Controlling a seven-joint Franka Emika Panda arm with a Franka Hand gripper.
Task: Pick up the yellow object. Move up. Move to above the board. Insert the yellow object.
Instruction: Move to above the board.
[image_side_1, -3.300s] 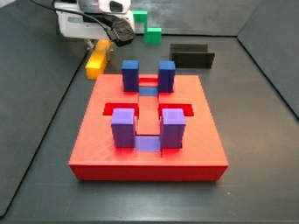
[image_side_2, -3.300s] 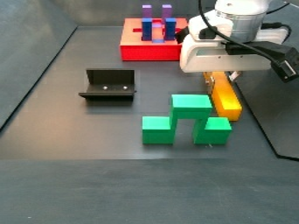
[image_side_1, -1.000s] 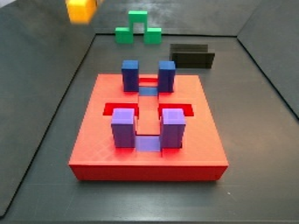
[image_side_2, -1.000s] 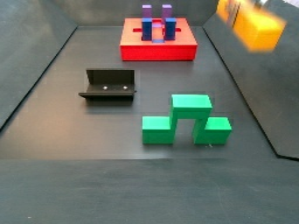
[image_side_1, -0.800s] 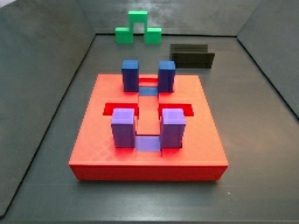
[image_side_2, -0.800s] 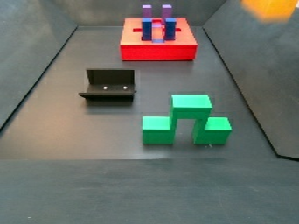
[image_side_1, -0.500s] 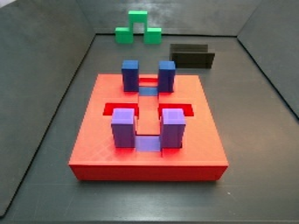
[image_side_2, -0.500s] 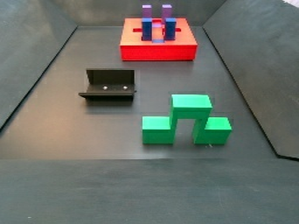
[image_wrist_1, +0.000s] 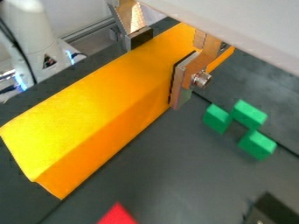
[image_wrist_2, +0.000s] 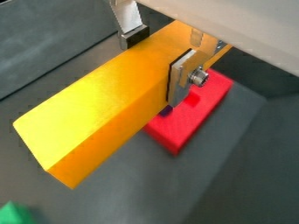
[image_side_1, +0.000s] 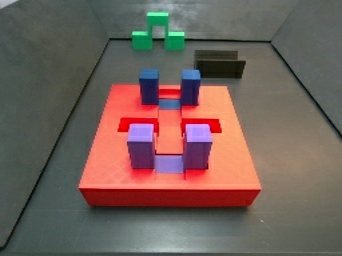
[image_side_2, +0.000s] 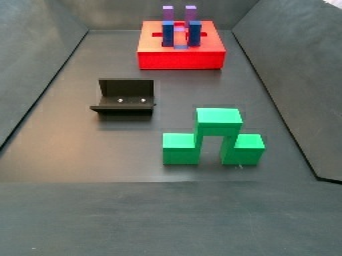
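Note:
My gripper (image_wrist_1: 159, 54) is shut on the yellow object (image_wrist_1: 100, 114), a long yellow-orange bar, shown in both wrist views (image_wrist_2: 105, 107) with a silver finger (image_wrist_2: 183, 77) pressed on each long side. It is held high in the air. Neither the gripper nor the bar appears in either side view. The board (image_side_1: 170, 145), a red platform with upright blue and purple blocks, lies on the floor in both side views (image_side_2: 181, 46). A corner of it shows far below the bar in a wrist view (image_wrist_2: 191, 116).
A green stepped block (image_side_2: 211, 137) lies on the floor and shows in a wrist view (image_wrist_1: 239, 127) and a side view (image_side_1: 158, 34). The dark fixture (image_side_2: 123, 98) stands beside it (image_side_1: 219, 64). Dark walls ring the floor.
The gripper has lifted the yellow bar off the floor beside the green block and carried it up out of both side views.

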